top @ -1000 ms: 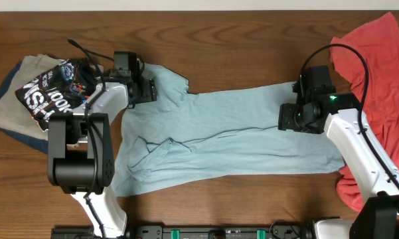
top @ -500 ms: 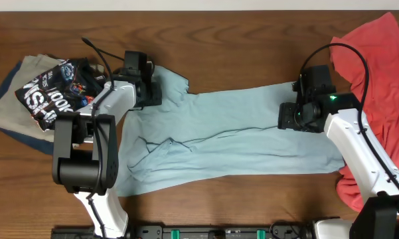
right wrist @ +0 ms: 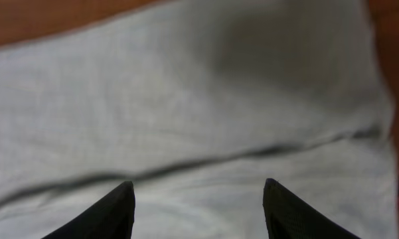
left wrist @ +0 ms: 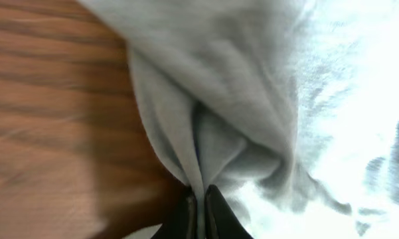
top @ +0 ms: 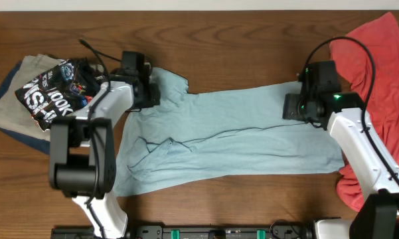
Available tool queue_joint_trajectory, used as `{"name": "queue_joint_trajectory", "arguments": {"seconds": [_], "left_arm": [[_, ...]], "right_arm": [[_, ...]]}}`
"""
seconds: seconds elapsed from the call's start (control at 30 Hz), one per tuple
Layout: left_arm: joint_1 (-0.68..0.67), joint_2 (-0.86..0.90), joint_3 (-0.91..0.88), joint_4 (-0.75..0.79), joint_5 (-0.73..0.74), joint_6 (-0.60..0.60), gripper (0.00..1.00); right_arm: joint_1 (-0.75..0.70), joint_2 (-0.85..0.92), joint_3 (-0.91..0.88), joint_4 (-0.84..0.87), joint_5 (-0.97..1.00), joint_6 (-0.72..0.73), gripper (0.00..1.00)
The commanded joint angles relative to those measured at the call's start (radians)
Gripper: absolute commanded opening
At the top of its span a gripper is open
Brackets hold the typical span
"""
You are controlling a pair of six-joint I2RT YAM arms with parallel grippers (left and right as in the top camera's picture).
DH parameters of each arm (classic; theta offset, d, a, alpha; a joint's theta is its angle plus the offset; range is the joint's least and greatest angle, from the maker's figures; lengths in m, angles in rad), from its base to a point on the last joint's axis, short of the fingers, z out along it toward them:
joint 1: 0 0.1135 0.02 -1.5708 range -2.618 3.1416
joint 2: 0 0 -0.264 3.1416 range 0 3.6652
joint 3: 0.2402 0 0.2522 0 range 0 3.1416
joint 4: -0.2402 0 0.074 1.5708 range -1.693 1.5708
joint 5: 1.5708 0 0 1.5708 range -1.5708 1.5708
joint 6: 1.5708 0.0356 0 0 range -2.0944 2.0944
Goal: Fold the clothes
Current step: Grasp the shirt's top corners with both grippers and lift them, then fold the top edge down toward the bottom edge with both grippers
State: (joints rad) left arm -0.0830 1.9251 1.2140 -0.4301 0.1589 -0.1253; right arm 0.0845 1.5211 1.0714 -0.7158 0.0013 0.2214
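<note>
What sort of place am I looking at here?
Probably a robotics lab bench: a left arm and right arm at a wooden table, a light blue T-shirt spread between them, a coral-red shirt heaped aside.

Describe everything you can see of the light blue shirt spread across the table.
The light blue T-shirt is plain, soft and cotton-like, lying flat lengthwise on the wooden table, wrinkled, with one long crease along its middle and bunched folds at its left end. The left claw pinches a fold at its upper left corner; the right claw hangs open over its right end.
</note>
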Motion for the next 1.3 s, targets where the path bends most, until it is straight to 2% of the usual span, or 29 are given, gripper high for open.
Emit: {"name": "queue_joint_trajectory", "arguments": {"seconds": [0.0,0.23,0.47,0.77,1.0,1.1,1.2,1.27], "left_arm": [[0.02,-0.093,-0.01,-0.032,0.007,-0.058,0.06],[0.02,-0.108,-0.016,-0.135,0.036,-0.071,0.06],[0.02,-0.108,-0.016,-0.197,0.036,-0.071,0.06],[0.02,-0.108,-0.016,-0.218,0.036,-0.071,0.06],[0.02,-0.108,-0.016,-0.217,0.036,-0.071,0.06],[0.02,-0.108,-0.016,-0.217,0.036,-0.071,0.07],[0.02,-0.108,-0.016,-0.217,0.036,-0.071,0.07],[0.02,-0.108,-0.016,-0.217,0.036,-0.071,0.07]], "right_arm": [[-0.051,0.039,0.001,0.064,0.025,-0.052,0.61],[-0.135,0.136,0.001,0.381,0.025,-0.115,0.66],[-0.165,0.294,0.001,0.594,0.063,-0.115,0.67],[-0.202,0.451,0.001,0.798,0.13,-0.113,0.66],[-0.217,0.528,0.001,0.844,0.121,-0.088,0.62],[-0.216,0.546,0.001,0.836,0.084,-0.088,0.51],[-0.216,0.547,0.001,0.827,0.077,-0.088,0.25],[-0.217,0.542,0.001,0.819,0.078,-0.088,0.03]]}}
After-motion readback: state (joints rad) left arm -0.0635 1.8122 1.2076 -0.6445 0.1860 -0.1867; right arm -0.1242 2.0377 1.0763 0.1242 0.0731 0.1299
